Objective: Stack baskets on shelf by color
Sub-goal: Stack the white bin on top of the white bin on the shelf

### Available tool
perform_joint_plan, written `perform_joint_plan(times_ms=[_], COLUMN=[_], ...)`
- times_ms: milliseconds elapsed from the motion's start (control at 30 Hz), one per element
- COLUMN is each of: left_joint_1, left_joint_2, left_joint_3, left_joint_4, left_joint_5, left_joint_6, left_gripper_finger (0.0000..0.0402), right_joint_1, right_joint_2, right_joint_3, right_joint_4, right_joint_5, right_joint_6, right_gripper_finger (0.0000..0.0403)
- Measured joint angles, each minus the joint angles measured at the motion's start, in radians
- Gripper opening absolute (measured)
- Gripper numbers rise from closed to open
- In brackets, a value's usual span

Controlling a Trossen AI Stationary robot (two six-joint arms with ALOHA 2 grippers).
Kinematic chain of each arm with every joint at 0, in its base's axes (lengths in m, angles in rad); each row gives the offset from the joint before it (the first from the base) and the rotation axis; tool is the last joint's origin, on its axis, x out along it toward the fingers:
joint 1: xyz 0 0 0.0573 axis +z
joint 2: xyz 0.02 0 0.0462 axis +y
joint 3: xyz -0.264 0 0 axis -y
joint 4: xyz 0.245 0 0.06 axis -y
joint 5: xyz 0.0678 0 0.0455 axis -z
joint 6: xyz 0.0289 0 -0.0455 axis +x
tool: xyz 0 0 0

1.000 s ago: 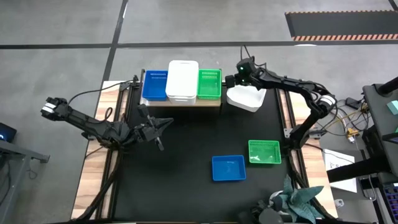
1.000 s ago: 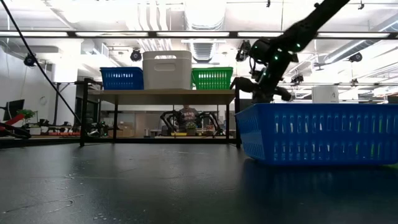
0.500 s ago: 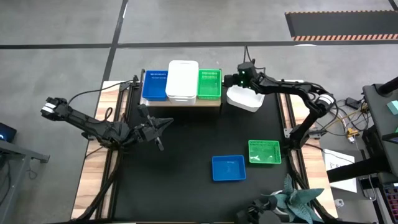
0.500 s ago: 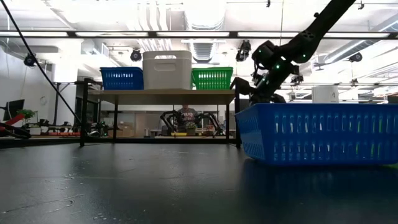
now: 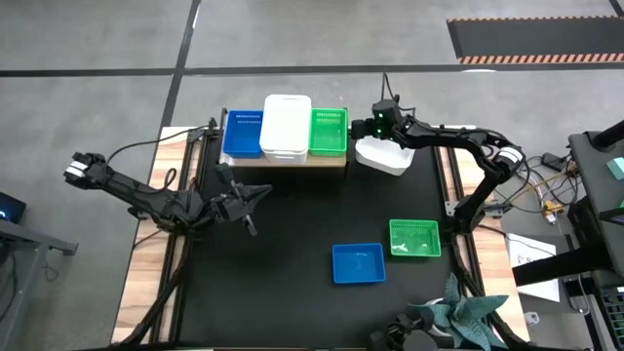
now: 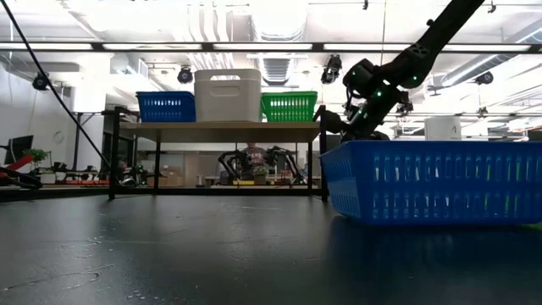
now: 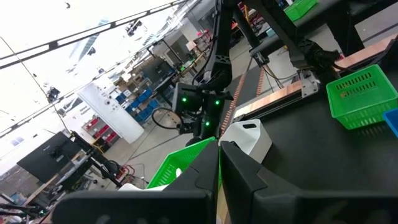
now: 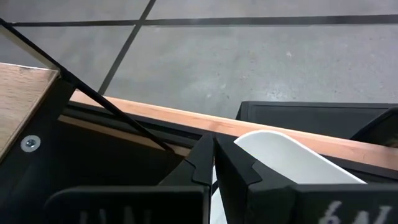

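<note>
A blue basket (image 5: 358,262) and a green basket (image 5: 414,238) lie near on the table. The left gripper (image 5: 255,202) waits mid-table, fingers closed, empty. Far right, the right gripper (image 5: 373,129) is closed and empty above the white basket's (image 5: 385,156) rim beside the shelf (image 5: 292,162), which holds blue, white and green baskets.

Two blue baskets (image 5: 358,263), two green baskets (image 5: 414,238), two white baskets (image 5: 384,154), one shelf (image 5: 289,162)

shelf (image 5: 285,162) top full; black table (image 5: 283,234) centre lies open
</note>
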Motion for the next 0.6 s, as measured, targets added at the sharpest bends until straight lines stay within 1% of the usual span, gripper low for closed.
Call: perform_joint_plan(times_ms=[600], left_joint_1=[0.000], left_joint_2=[0.000], left_joint_3=[0.002], left_joint_4=[0.000], left_joint_5=[0.000], left_joint_6=[0.004], left_gripper_finger=[0.0000], right_joint_1=[0.002], right_joint_2=[0.000], right_joint_3=[-0.015], right_joint_4=[0.006], right_joint_5=[0.001], right_joint_6=[-0.046], right_gripper_finger=[0.0008])
